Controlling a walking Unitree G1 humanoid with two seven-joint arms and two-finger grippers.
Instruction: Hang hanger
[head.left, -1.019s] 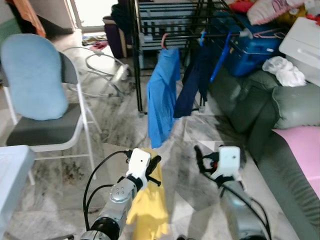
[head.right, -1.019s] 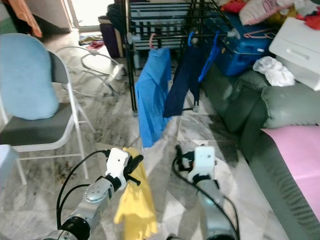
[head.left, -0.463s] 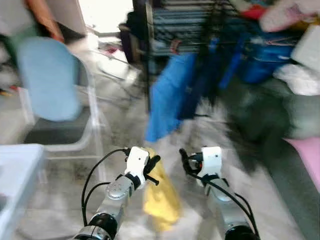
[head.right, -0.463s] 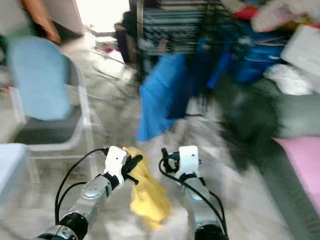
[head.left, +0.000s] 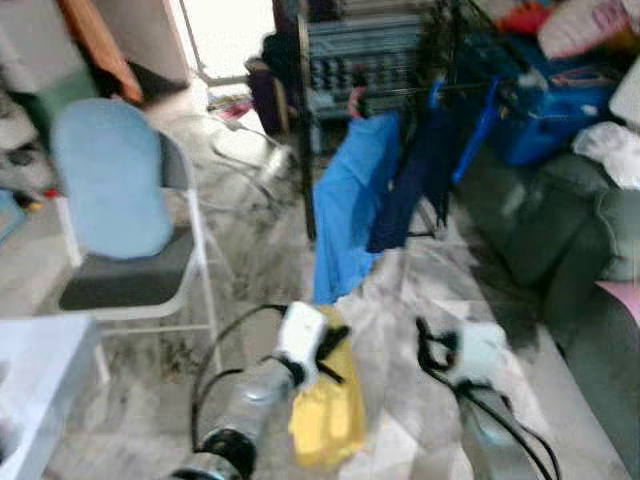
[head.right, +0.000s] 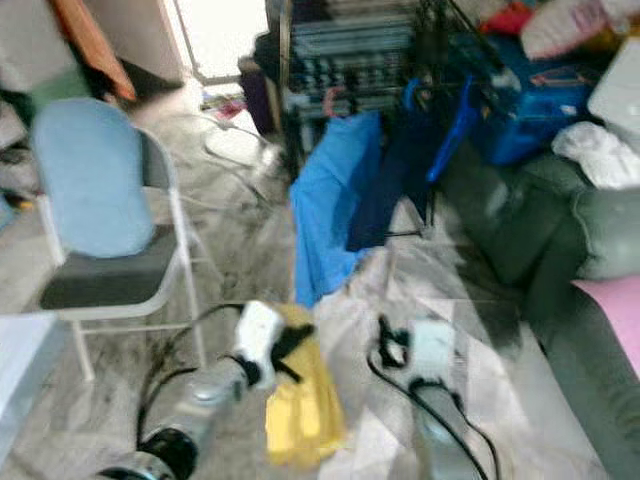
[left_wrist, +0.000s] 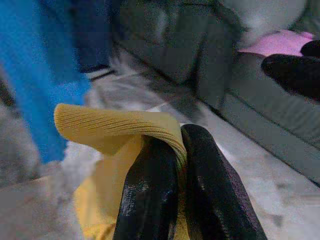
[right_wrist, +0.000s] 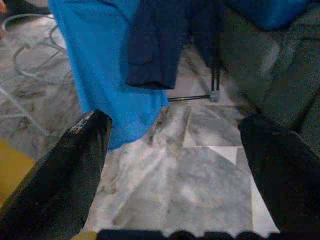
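1. Nearest the camera, at about 7 o'clock in the left eye view, the left gripper (head.left: 330, 352) is pinched closed on a yellow garment (head.left: 327, 418). In the left wrist view both black fingers (left_wrist: 150, 195) press together over a ribbed fold of the cloth, and the rest of the garment hangs below the gripper toward the marble floor (head.left: 250, 270). No hanger can be made out in that cloth.

2. Beside it, at about 5 o'clock, the right gripper (head.left: 432, 352) holds nothing; in the right wrist view its two fingers (right_wrist: 65, 165) stand wide apart with bare floor between them.

3. Beyond the grippers, at 12 o'clock, a bright blue shirt (head.left: 345, 215) and a navy garment (head.left: 415, 170) hang side by side on a black rack (head.left: 375, 60), well apart from the yellow garment. A pink hook (head.left: 356, 100) shows above the blue shirt, a blue one above the navy garment.

4. At 10 o'clock stands a folding chair (head.left: 120, 250) with a light blue cushion on its back; at 3 o'clock is a dark green sofa (head.left: 560, 230), with a blue bin (head.left: 545, 100) behind it.

5. Compared with half a second ago, the grip on the yellow garment is unchanged and the right gripper is open as before. The whole scene has shifted and the blur has eased, so the camera has moved; the rack and chair now sit a little further right in the picture.
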